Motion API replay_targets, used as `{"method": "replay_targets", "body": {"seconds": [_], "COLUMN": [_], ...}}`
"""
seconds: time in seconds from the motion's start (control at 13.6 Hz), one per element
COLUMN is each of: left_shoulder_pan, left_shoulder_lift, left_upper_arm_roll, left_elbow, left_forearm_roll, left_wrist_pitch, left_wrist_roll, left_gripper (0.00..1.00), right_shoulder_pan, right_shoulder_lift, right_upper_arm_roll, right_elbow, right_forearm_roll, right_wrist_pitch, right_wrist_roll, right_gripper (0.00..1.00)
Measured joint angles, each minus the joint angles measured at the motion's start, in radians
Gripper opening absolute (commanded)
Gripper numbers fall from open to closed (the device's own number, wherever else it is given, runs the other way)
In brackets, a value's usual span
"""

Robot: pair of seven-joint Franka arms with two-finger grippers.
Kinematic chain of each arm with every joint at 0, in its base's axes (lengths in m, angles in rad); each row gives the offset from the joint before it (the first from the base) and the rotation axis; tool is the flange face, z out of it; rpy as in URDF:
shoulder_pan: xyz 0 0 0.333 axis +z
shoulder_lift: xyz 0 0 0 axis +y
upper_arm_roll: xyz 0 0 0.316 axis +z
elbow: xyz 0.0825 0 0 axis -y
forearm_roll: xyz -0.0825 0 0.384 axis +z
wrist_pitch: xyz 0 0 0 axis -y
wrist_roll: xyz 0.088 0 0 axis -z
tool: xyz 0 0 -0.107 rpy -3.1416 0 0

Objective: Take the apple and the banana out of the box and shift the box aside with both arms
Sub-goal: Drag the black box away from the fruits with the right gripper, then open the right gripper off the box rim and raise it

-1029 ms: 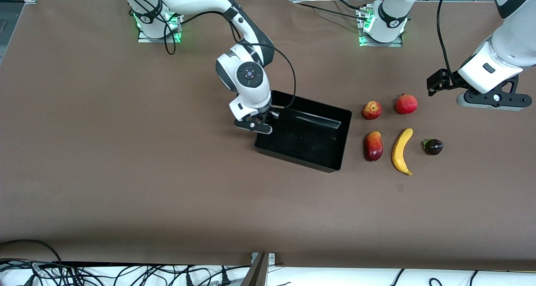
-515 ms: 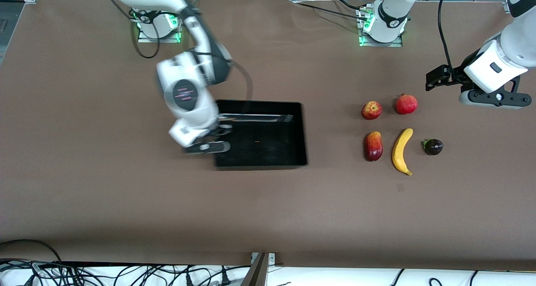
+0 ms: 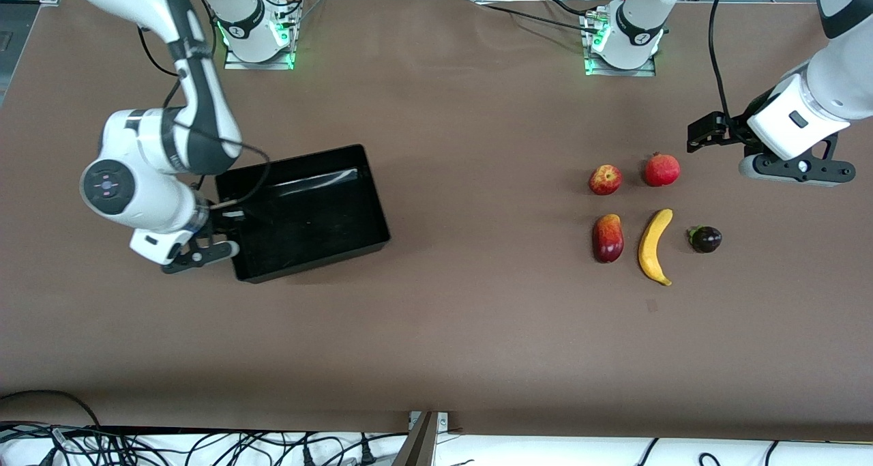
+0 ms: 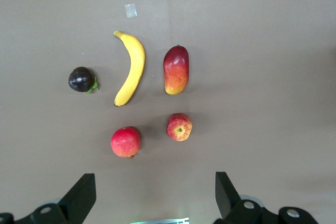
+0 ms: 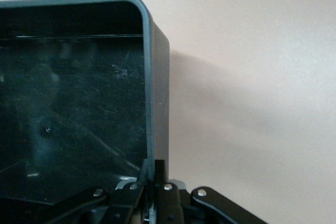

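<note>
Black glossy plastic is pinched between the fingers of my right gripper: I am clamped on the short wall of the box at its end toward the right arm's end of the table. The box hangs skewed, lifted off the worktop, and has nothing in it; I can read no label or writing on it.

My left gripper hangs with its fingers spread wide over bare tabletop near the edge at the left arm's end, holding nothing.

The fruits lie apart from one another toward that same end. The banana lies between the mango and the small dark purple fruit. The apple lies farther from the front camera than the mango, with a round red fruit beside it.
</note>
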Motion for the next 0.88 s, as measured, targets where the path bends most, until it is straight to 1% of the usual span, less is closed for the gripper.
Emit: {"method": "replay_targets", "body": {"seconds": [0.15,0.29,0.37,0.44,0.51,0.74,0.88], "left_shoulder_pan": [-0.001,-0.001,-0.001,-0.001,-0.002,-0.002,-0.002], "left_shoulder_lift": [0.001,0.001,0.001,0.001,0.001,0.001,0.002], "left_upper_arm_roll": [0.001,0.001,0.000,0.000,0.000,0.000,0.000], "left_elbow": [0.000,0.001,0.002,0.003,0.003,0.003,0.003], "left_forearm_roll": [0.000,0.000,0.000,0.000,0.000,0.000,0.000], "left_wrist_pitch": [-0.006,-0.008,-0.008,-0.008,-0.008,-0.009,-0.011], "left_wrist_roll": [0.000,0.000,0.000,0.000,0.000,0.000,0.000], "left_gripper": [1.00,1.00,1.00,1.00,1.00,1.00,1.00], "right_shoulder_pan": [-0.039,-0.057,-0.058,-0.058,-0.058,-0.057,-0.051], "right_shoulder_lift": [0.004,0.006,0.006,0.006,0.006,0.004,-0.016], "right_upper_arm_roll": [-0.001,-0.001,0.000,0.000,0.001,0.003,0.008], "right_elbow": [-0.064,-0.103,-0.119,-0.134,-0.148,-0.157,-0.144], "right_forearm_roll": [0.005,0.022,0.033,0.042,0.047,0.058,0.060], "right_wrist_pitch": [0.071,0.116,0.137,0.159,0.174,0.187,0.180], "right_wrist_roll": [-0.043,-0.058,-0.061,-0.061,-0.061,-0.052,0.002], "right_gripper": [0.00,0.00,0.30,0.88,1.00,1.00,1.00]}}
